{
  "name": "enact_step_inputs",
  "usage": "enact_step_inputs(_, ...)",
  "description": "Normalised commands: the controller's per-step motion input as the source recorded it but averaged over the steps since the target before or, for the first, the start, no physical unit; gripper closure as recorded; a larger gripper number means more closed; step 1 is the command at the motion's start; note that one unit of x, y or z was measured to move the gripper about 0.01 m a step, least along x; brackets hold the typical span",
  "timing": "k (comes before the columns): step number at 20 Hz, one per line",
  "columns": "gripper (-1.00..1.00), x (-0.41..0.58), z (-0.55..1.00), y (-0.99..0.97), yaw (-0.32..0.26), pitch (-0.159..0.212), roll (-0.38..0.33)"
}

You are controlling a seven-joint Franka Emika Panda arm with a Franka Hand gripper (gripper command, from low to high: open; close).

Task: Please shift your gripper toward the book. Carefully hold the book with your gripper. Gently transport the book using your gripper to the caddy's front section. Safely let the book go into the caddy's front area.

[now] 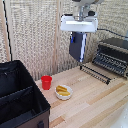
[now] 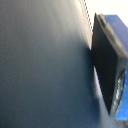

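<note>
The gripper (image 1: 79, 42), closed on the book's (image 1: 77, 47) top edge, dangles it high above the worktop (image 1: 95, 97)'s back edge; thin, stiff, probably smooth-covered, so it may swing.

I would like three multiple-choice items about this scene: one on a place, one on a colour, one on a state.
1. Where is the book?
A. in the caddy
B. held in the air under the claw
C. flat on the table

2. What colour is the cup?
A. red
B. green
C. white

3. How is the toaster oven door?
A. shut
B. removed
C. open, folded down

Key: 1 B, the book hangs below the claw, above the table. 2 A, the cup beside the caddy is red. 3 C, the door lies lowered in front of the toaster oven.
</note>
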Motion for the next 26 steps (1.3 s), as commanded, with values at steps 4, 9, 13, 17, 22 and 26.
enact_step_inputs(4,1.0,-0.016,0.29,0.62,-0.112,0.028,0.009)
enact_step_inputs(9,1.0,-0.001,0.33,0.64,-0.122,0.006,0.001)
enact_step_inputs(13,1.0,0.0,0.36,0.69,-0.123,0.0,0.0)
enact_step_inputs(17,1.0,-0.015,0.35,0.73,-0.109,0.0,-0.006)
enact_step_inputs(22,1.0,-0.07,0.37,0.76,-0.084,0.0,-0.018)
enact_step_inputs(26,1.0,-0.06,0.37,0.76,-0.087,0.0,-0.018)
